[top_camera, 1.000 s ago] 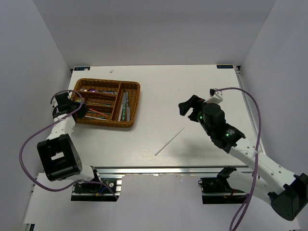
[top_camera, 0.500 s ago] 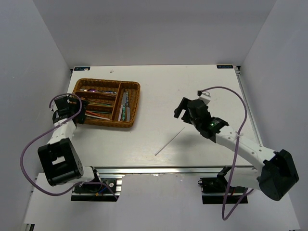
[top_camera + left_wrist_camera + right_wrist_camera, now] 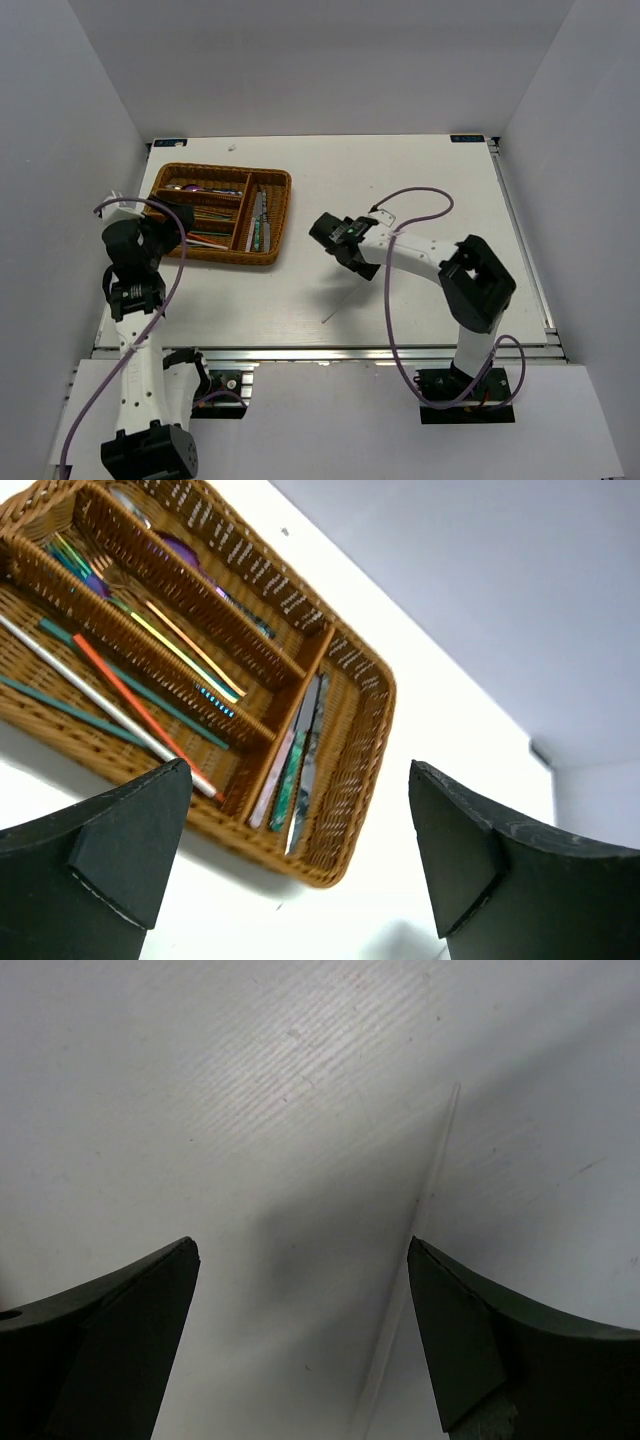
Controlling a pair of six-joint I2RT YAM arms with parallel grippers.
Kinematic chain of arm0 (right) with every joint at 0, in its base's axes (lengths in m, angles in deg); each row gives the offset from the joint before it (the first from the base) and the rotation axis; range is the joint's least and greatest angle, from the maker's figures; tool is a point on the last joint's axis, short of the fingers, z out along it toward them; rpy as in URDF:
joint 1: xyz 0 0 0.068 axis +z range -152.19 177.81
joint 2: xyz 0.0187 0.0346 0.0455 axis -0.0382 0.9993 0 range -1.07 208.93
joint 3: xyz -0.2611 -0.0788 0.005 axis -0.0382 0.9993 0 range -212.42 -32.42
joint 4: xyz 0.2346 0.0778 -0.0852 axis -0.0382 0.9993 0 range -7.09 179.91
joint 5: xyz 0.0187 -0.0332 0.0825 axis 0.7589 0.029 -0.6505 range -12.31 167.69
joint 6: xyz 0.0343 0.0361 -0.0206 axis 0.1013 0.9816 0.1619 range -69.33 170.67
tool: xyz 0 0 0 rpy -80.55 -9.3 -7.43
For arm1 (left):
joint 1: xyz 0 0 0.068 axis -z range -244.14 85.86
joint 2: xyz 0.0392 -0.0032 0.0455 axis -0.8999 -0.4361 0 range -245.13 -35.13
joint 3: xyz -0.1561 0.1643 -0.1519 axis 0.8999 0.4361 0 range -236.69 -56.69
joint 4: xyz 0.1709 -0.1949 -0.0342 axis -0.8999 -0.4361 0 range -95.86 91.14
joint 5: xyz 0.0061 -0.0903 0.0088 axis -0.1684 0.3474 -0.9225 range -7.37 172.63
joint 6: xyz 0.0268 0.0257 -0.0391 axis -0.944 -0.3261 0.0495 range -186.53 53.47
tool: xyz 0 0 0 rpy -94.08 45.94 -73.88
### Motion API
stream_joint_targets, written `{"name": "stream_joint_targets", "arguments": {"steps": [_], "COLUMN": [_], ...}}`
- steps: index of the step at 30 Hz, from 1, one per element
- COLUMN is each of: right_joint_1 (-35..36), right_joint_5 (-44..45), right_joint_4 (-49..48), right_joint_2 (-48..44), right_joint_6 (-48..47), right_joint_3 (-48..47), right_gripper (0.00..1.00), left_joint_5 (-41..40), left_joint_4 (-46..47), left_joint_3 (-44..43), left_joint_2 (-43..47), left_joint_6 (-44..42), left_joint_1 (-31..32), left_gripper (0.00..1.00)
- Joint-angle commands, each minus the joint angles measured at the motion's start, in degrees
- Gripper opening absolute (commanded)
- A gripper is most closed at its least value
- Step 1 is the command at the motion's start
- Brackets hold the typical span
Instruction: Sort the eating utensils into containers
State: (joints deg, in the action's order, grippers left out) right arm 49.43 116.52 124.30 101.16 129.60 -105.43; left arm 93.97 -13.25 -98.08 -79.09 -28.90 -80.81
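Right wrist view: the right gripper (image 3: 300,1255) hung over the table (image 3: 200,1080) with jaws spread wide and nothing between them.
Left gripper (image 3: 300,772): jaws spread and empty, just beside the wicker tray (image 3: 370,705).
Step in hand: judged to be picking up the 1 loose chopstick (image 3: 422,1205).
Alignment: the chopstick lay off-centre, close to the finger at that view's right edge. Centre the jaws over it first.
Approach: set the pads across its length, lower until the tips nearly meet the table, then close gently. So thin a stick would likely roll.
Chopstick: thin, pale, flat on the table, lying diagonally, well apart from the wicker tray.
Wicker tray: its long sections held coloured chopsticks and cutlery.
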Motion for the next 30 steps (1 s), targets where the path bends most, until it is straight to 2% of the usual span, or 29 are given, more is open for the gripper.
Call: {"name": "stream_joint_targets", "arguments": {"steps": [1,7,13,15,16,17,18,19,21,22,26,29,30], "right_joint_1": [2.1,5.1,6.0,6.0,6.0,6.0,6.0,6.0,6.0,5.8,5.4,5.5,5.6], "right_joint_5": [2.9,-1.3,-5.4,-6.8,-7.2,-7.7,-8.0,-8.2,-8.4,-8.4,-6.6,-5.4,-6.3], "right_joint_4": [16.0,6.9,2.9,2.2,1.8,1.2,0.9,0.7,1.1,0.8,-2.0,-14.7,-27.5], "right_joint_2": [3.5,1.7,3.2,4.4,5.2,5.7,6.2,6.4,6.5,6.1,2.2,-5.3,-10.4], "right_joint_6": [14.4,14.3,14.7,14.7,14.9,15.1,15.2,15.3,16.0,16.1,15.9,2.5,-4.2], "right_joint_3": [-5.3,2.3,6.7,7.2,7.7,7.9,8.1,8.2,8.7,8.9,11.5,13.2,16.1], "right_gripper": [0.89,0.87,0.75,0.55,0.37,0.28,0.22,0.12,0.07,0.0,0.0,0.0,0.0], "left_joint_5": [-3.0,0.0,-0.1,-0.4,-0.5,-0.9,-0.9,-1.1,-1.6,-1.7,1.4,12.7,19.7], "left_joint_4": [-3.6,-4.2,-4.4,-4.9,-5.0,-5.2,-5.3,-5.4,-5.6,-5.6,-3.5,3.2,5.0], "left_joint_3": [0.3,0.3,0.4,0.1,0.1,0.0,-0.1,-0.1,-0.2,-0.2,0.2,1.8,2.5], "left_joint_2": [-1.2,-3.4,-3.1,-3.4,-3.5,-3.6,-3.6,-3.5,-3.5,-3.6,-3.9,-4.8,-6.1], "left_joint_6": [-5.0,-5.1,-5.5,-5.7,-5.8,-5.9,-5.9,-6.1,-6.1,-6.1,-6.1,-4.4,-3.8], "left_joint_1": [2.8,3.2,4.4,4.9,5.1,5.1,5.2,5.4,5.6,5.6,6.1,9.0,11.4], "left_gripper": [0.98,0.98,0.98,0.98,0.98,0.98,0.98,0.98,0.98,0.98,0.98,0.98,0.98]}}
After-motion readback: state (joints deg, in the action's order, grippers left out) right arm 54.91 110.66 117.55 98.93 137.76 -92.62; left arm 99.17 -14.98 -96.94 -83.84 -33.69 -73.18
